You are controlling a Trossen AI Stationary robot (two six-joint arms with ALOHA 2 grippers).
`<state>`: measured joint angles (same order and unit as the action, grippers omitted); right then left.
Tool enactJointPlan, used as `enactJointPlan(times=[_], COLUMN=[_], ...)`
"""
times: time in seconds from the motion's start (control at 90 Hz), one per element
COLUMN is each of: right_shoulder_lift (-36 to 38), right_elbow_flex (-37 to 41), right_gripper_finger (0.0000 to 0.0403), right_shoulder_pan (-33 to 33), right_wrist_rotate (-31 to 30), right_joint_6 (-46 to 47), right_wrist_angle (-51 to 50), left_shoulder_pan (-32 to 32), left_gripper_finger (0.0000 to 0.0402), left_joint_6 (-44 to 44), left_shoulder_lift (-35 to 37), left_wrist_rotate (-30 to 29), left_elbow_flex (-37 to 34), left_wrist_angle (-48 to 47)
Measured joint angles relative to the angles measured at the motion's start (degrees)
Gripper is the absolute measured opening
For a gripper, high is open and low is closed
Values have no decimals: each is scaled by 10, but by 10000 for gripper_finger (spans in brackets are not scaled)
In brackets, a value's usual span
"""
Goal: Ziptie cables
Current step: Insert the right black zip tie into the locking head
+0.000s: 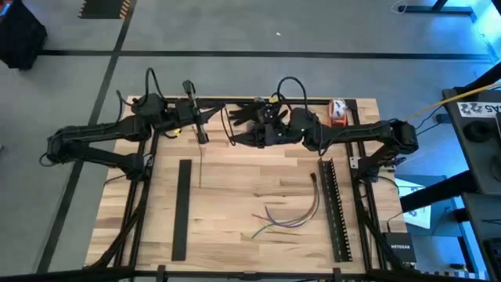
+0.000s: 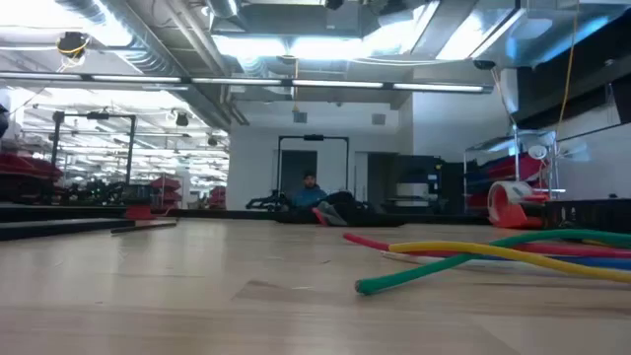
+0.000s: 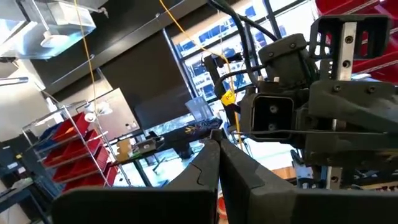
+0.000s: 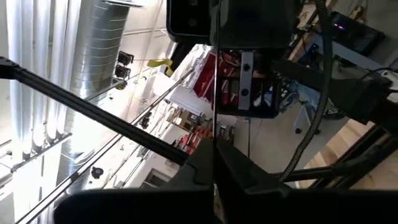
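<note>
Cables lie roughly left-right on table; left gripper & right gripper both closed, holding a zip tie between them.

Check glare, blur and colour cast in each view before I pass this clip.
High view: even light, blue spill at the right edge, the cables small but legible. Low view: bright ceiling lights blow out, near cable ends soft. Left wrist view: window backlight, the left end effector dark. Right wrist view: strong glare at one side, the right end effector silhouetted.
</note>
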<state>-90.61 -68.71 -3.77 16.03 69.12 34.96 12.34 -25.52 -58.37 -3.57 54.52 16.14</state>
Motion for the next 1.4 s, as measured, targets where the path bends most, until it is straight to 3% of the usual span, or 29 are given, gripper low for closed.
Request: enactJointPlan(times=[1.4], right_shoulder_lift=[0], right_elbow_flex=[0], right_gripper_finger=[0], right_shoulder_pan=[0], right_wrist_rotate=[-27], right_joint_6=[-4], right_wrist_angle=[-39], left_shoulder_pan=[-19], left_gripper_finger=[0], left_joint_6=[-4], left_shoulder_lift=[0], left_wrist_rotate=[0], left_elbow_flex=[0], left_wrist_angle=[0])
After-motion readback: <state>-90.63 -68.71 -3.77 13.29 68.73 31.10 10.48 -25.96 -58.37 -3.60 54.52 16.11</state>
